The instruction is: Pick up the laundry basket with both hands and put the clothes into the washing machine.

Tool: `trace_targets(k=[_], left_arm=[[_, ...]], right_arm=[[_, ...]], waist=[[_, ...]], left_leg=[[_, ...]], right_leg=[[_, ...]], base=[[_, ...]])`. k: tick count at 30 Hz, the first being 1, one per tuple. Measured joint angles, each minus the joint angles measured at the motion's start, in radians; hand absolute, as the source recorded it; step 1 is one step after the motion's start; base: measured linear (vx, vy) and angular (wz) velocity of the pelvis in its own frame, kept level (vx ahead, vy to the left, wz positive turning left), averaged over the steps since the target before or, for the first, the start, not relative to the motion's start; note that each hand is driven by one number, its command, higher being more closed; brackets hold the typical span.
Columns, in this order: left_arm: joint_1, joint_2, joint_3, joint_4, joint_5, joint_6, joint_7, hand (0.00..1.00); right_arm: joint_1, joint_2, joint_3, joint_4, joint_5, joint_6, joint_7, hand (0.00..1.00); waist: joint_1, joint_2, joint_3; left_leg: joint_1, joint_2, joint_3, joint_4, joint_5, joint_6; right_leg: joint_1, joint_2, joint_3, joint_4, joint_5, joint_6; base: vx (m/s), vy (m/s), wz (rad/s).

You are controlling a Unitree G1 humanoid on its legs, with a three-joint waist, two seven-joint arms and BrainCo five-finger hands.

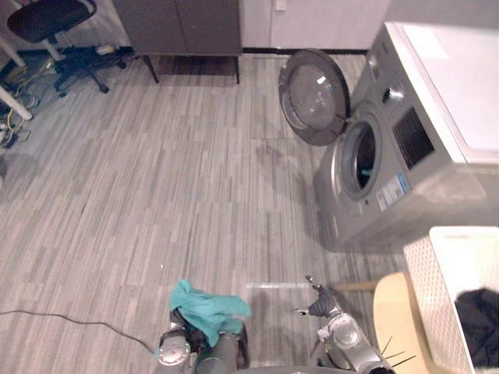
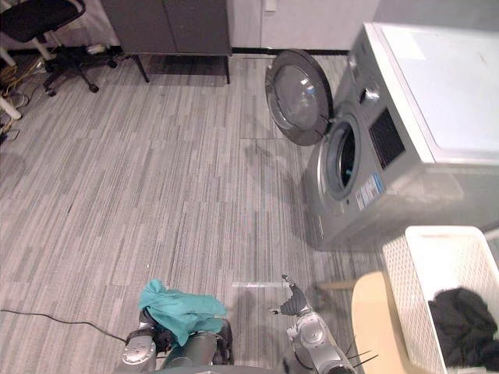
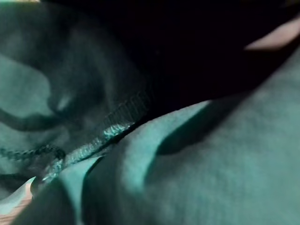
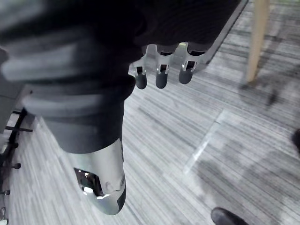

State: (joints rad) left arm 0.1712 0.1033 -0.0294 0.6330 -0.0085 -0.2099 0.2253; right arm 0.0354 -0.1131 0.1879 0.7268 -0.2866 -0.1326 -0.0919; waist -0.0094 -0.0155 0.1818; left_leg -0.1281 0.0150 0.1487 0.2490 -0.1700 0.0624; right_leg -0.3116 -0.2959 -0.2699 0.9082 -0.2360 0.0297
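1. Left eye view: a silver-grey front-loading washing machine [image 1: 405,140] stands at the far right on the grey wood-pattern floor [image 1: 156,195]. Its round glass door [image 1: 312,97] is swung wide open to the left of the drum opening [image 1: 360,156].
2. A white perforated plastic laundry basket [image 1: 425,288] sits at the near right on a pale round wooden table [image 1: 394,319], well apart from both hands. A heap of dark clothes [image 1: 479,323] lies inside it.
3. The left hand [image 1: 185,323] is at the near left with a crumpled teal cloth [image 1: 207,308] draped over it. Its fingers grip the cloth.
4. The right hand [image 1: 318,302] hangs at the near centre, between the teal cloth and the table, touching neither. Its fingers [image 4: 161,77] are loosely straight and hold nothing.
5. A black office chair [image 1: 51,19] and a dark cabinet [image 1: 179,27] stand along the far left.
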Motion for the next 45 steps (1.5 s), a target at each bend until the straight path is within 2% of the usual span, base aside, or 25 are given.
trace_targets(k=[4, 6, 7, 8, 10, 12, 13, 14, 16, 18, 20, 22, 24, 25, 27, 30, 31, 32, 34, 36, 37, 38, 39, 42, 45], left_arm=[[-0.044, -0.002, -0.011, 0.004, 0.0, 0.003, -0.003, 1.0], [-0.07, -0.002, -0.028, 0.004, 0.002, 0.003, -0.005, 1.0], [-0.07, 0.001, -0.038, 0.004, 0.002, 0.003, -0.006, 1.0], [-0.06, 0.012, -0.047, 0.006, 0.004, 0.004, -0.01, 1.0], [-0.056, -0.011, -0.054, 0.006, 0.011, 0.002, -0.015, 1.0], [-0.055, -0.023, -0.04, 0.009, 0.013, 0.005, -0.027, 1.0], [-0.04, -0.028, -0.034, 0.009, 0.013, 0.008, -0.031, 1.0], [-0.031, -0.033, -0.029, 0.009, 0.013, 0.009, -0.032, 1.0], [-0.043, -0.048, -0.035, 0.007, 0.017, 0.009, -0.045, 1.0], [-0.062, -0.057, -0.049, 0.005, 0.02, 0.006, -0.051, 1.0], [-0.074, -0.064, -0.047, 0.006, 0.02, 0.006, -0.05, 1.0], [-0.081, -0.066, -0.048, 0.006, 0.02, 0.006, -0.05, 1.0], [-0.089, -0.074, -0.049, 0.013, 0.02, 0.006, -0.05, 1.0], [-0.092, -0.081, -0.051, 0.031, 0.02, 0.006, -0.05, 1.0], [-0.079, -0.101, -0.078, 0.073, 0.02, 0.008, -0.05, 1.0], [-0.078, -0.05, -0.093, 0.085, 0.02, 0.009, -0.05, 1.0], [-0.077, -0.044, -0.093, 0.084, 0.02, 0.009, -0.05, 1.0], [-0.077, -0.035, -0.085, 0.084, 0.02, 0.01, -0.049, 1.0], [-0.08, -0.031, -0.086, 0.08, 0.017, 0.012, -0.048, 1.0], [-0.079, -0.027, -0.085, 0.052, 0.006, 0.018, -0.047, 1.0], [-0.082, -0.012, -0.085, 0.031, 0.0, 0.017, -0.047, 1.0], [-0.088, -0.005, -0.085, 0.023, 0.0, 0.017, -0.048, 1.0], [-0.102, 0.011, -0.082, 0.022, 0.0, 0.018, -0.049, 1.0], [-0.117, 0.02, -0.083, 0.027, 0.003, 0.026, -0.052, 1.0], [-0.125, 0.014, -0.078, 0.027, 0.005, 0.028, -0.055, 1.0]], right_arm=[[-0.006, -0.007, -0.024, -0.007, 0.041, -0.001, -0.012, 0.0], [-0.005, -0.005, -0.029, -0.008, 0.041, 0.0, -0.015, 0.0], [-0.003, -0.003, -0.029, -0.008, 0.041, 0.0, -0.015, 0.0], [0.02, -0.002, -0.029, -0.019, 0.041, 0.0, -0.014, 0.0], [0.017, -0.013, -0.034, -0.04, 0.041, 0.001, -0.013, 0.0], [0.009, -0.006, -0.028, -0.068, 0.04, 0.0, -0.011, 0.0], [0.016, 0.004, -0.021, -0.087, 0.041, 0.0, -0.012, 0.0], [0.022, 0.023, -0.021, -0.107, 0.042, 0.0, -0.014, 0.0], [0.037, 0.034, -0.034, -0.159, 0.044, -0.005, -0.022, 0.0], [0.037, 0.034, -0.036, -0.163, 0.053, -0.016, -0.022, 0.0], [0.043, 0.039, -0.056, -0.16, 0.062, -0.013, -0.021, 0.0], [0.04, 0.047, -0.076, -0.153, 0.062, -0.013, -0.023, 0.0], [0.028, 0.044, -0.096, -0.121, 0.062, -0.015, -0.024, 0.0], [0.03, 0.038, -0.102, -0.108, 0.062, -0.014, -0.028, 0.0], [0.068, 0.01, -0.103, -0.099, 0.062, -0.013, -0.037, 0.0], [0.089, 0.055, -0.092, -0.064, 0.062, -0.006, -0.036, 0.0], [0.085, 0.059, -0.09, -0.059, 0.062, -0.005, -0.035, 0.0], [0.059, 0.068, -0.089, -0.032, 0.062, -0.005, -0.034, 0.0], [0.03, 0.063, -0.078, -0.013, 0.062, -0.005, -0.035, 0.0], [0.002, 0.061, -0.058, 0.02, 0.062, -0.005, -0.034, 0.0], [-0.009, 0.066, -0.052, 0.027, 0.061, -0.005, -0.035, 0.0], [-0.012, 0.068, -0.052, 0.028, 0.061, -0.005, -0.035, 0.0], [-0.024, 0.067, -0.052, 0.036, 0.061, -0.004, -0.036, 0.0], [-0.017, 0.053, -0.076, 0.045, 0.059, 0.006, -0.04, 0.0], [0.022, 0.035, -0.073, 0.046, 0.061, 0.005, -0.04, 0.0]], waist=[[-0.025, 0.004, 0.024], [-0.032, -0.006, 0.023], [-0.031, -0.011, 0.023], [-0.042, -0.031, 0.008], [-0.051, 0.017, 0.001], [-0.045, 0.043, 0.012], [-0.031, 0.052, 0.018], [-0.021, 0.044, 0.021], [-0.001, 0.008, 0.025], [0.0, 0.0, 0.025], [0.003, 0.001, 0.03], [0.011, 0.0, 0.037], [0.024, 0.011, 0.038], [0.026, 0.028, 0.035], [0.02, 0.093, 0.019], [0.021, 0.0, -0.008], [0.022, -0.008, -0.013], [0.022, -0.021, -0.02], [0.019, -0.012, -0.014], [0.025, 0.013, -0.005], [0.022, 0.016, -0.005], [0.023, 0.015, -0.006], [0.024, 0.008, -0.008], [-0.009, 0.007, -0.006], [-0.003, 0.013, -0.003]], left_leg=[[0.116, 0.0, -0.071, -0.069, -0.01, -0.023], [0.189, -0.001, -0.123, -0.112, -0.042, -0.077], [0.212, -0.005, -0.129, -0.113, -0.057, -0.1], [0.249, -0.008, -0.148, -0.103, -0.091, -0.136], [0.204, 0.042, -0.141, 0.034, -0.104, -0.168], [0.087, 0.114, -0.117, 0.343, -0.048, -0.233], [0.003, 0.181, -0.116, 0.581, 0.036, -0.239], [-0.053, 0.222, -0.1, 0.771, 0.019, -0.213], [-0.124, 0.227, -0.047, 0.839, -0.008, -0.169], [-0.194, 0.217, -0.038, 0.738, -0.03, -0.14], [-0.216, 0.185, -0.075, 0.56, -0.05, -0.16], [-0.213, 0.118, -0.211, 0.351, -0.046, -0.171], [-0.203, 0.07, -0.36, 0.155, -0.01, -0.218], [-0.203, 0.074, -0.384, 0.106, 0.014, -0.235], [-0.171, 0.107, -0.382, 0.091, 0.117, -0.183], [-0.138, 0.07, -0.168, 0.116, 0.039, -0.13], [-0.133, 0.071, -0.129, 0.116, 0.03, -0.121], [-0.119, 0.076, -0.026, 0.118, 0.017, -0.085], [-0.094, 0.086, 0.065, 0.113, -0.002, -0.058], [-0.037, 0.121, 0.186, 0.09, -0.04, -0.047], [-0.023, 0.138, 0.229, 0.082, -0.053, -0.05], [-0.022, 0.144, 0.246, 0.081, -0.056, -0.053], [-0.018, 0.154, 0.291, 0.08, -0.05, -0.067], [0.027, 0.16, 0.319, 0.086, -0.048, -0.067], [-0.012, 0.249, 0.31, 0.336, -0.049, -0.068]], right_leg=[[-0.117, 0.112, -0.06, -0.335, 0.004, 0.009], [-0.14, 0.162, -0.077, -0.651, 0.167, -0.003], [-0.143, 0.165, -0.069, -0.674, 0.202, -0.017], [-0.141, 0.154, -0.045, -0.641, 0.307, -0.099], [-0.139, 0.181, -0.071, -0.576, 0.271, -0.126], [-0.072, 0.253, -0.08, -0.622, 0.242, -0.158], [0.01, 0.323, -0.064, -0.673, 0.233, -0.183], [0.093, 0.372, -0.029, -0.713, 0.218, -0.2], [0.189, 0.387, 0.049, -0.76, 0.205, -0.21], [0.259, 0.391, 0.111, -0.809, 0.204, -0.204], [0.303, 0.395, 0.172, -0.822, 0.192, -0.183], [0.339, 0.396, 0.255, -0.822, 0.177, -0.16], [0.357, 0.401, 0.355, -0.822, 0.151, -0.128], [0.362, 0.408, 0.391, -0.813, 0.134, -0.11], [0.344, 0.453, 0.5, -0.702, 0.04, -0.067], [0.231, 0.359, 0.568, -0.513, -0.063, 0.013], [0.209, 0.344, 0.556, -0.496, -0.064, 0.016], [0.166, 0.292, 0.457, -0.486, -0.057, 0.031], [0.145, 0.219, 0.253, -0.505, -0.041, 0.028], [0.168, 0.105, -0.163, -0.532, -0.001, -0.026], [0.185, 0.075, -0.295, -0.549, 0.027, -0.041], [0.187, 0.063, -0.335, -0.556, 0.047, -0.045], [0.184, 0.05, -0.37, -0.559, 0.087, -0.008], [0.204, 0.066, -0.347, -0.568, 0.085, -0.002], [0.305, 0.133, -0.314, -0.702, 0.095, 0.024]], base=[[0.44, -0.033, 0.78], [0.53, -0.141, 0.82], [0.57, -0.215, 0.74], [0.59, -0.264, 0.77], [0.72, -0.318, 0.47], [0.48, -0.211, -0.32], [0.47, -0.176, -0.91], [0.58, -0.208, -1.01], [0.62, -0.186, -1.05], [0.58, -0.105, -1.05], [0.35, 0.037, -1.01], [0.33, 0.155, -1.3], [0.25, 0.207, -1.5], [0.26, 0.296, -1.45], [0.3, 0.415, -1.65], [0.15, 0.358, -1.57], [0.06, 0.322, -1.89], [0.02, 0.251, -1.72], [0.01, 0.215, -1.58], [0.04, 0.18, -1.84], [0.06, 0.145, -1.61], [0.12, 0.118, -1.3], [0.11, 0.052, -0.91], [0.16, -0.013, -0.56], [0.16, -0.115, -0.47]])
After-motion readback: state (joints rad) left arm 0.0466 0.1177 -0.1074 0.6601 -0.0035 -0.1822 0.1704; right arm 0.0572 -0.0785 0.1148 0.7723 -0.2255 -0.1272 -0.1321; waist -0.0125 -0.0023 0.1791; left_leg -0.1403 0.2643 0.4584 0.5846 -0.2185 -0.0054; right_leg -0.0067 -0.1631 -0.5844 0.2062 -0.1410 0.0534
